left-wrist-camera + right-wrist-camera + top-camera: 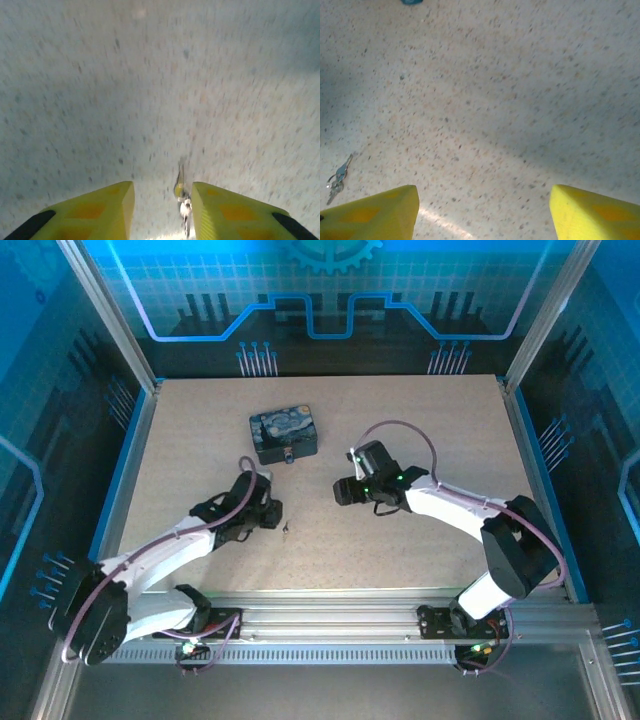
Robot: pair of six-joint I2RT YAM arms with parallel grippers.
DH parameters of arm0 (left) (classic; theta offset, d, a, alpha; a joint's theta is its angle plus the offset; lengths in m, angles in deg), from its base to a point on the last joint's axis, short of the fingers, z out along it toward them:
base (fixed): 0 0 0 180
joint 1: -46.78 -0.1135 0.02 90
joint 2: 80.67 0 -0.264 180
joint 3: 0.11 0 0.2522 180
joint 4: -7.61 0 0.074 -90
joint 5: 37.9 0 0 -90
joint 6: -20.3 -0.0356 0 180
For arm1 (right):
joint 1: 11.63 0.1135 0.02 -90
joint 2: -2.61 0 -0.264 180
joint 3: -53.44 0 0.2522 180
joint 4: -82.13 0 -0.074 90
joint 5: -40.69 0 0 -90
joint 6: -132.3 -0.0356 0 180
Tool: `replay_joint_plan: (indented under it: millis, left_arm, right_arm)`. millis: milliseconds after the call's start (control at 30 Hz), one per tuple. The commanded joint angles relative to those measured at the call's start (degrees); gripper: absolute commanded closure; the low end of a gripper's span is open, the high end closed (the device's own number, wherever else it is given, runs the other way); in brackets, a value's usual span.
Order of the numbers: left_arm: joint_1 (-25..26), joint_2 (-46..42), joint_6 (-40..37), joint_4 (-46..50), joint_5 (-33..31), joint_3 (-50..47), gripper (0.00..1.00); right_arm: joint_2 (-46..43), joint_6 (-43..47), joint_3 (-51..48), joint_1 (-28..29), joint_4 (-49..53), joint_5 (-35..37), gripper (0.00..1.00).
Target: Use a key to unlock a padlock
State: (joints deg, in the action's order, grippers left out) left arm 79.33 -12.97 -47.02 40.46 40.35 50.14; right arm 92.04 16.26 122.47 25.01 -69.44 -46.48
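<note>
Key (182, 192) below left jaws, tin (284, 433) beyond

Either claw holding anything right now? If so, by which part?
Nothing is held. The left claw is open, with the key lying loose on the table below its fingers; the right claw is open over the table.
</note>
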Motion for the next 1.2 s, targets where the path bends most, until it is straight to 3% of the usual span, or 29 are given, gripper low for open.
replay_joint_plan:
  millis: [0,167,467,1167]
  left_arm:
    - [2.9,2.0,3.0,2.6,-1.6,-0.6,0.66]
    - [5.9,6.0,3.4,-1.9,-0.4,-0.3,0.69]
    - [7.8,14.7,3.3,-2.0,-5.6,2.8,0.70]
    - [7.9,16.3,2.9,-4.9,-2.5,1.0,0.80]
  right_arm:
    - [0.4,-4.6,-1.6,2.0,-0.3,-2.8,0.32]
    - [0.8,-4.5,-2.5,4.7,0.2,-1.6,0.33]
    - [-1.1,-6.2,-4.6,5.9,-1.2,-1.0,0.35]
    - [-2.1,-7.9,-4.6,6.0,-1.7,-2.2,0.39]
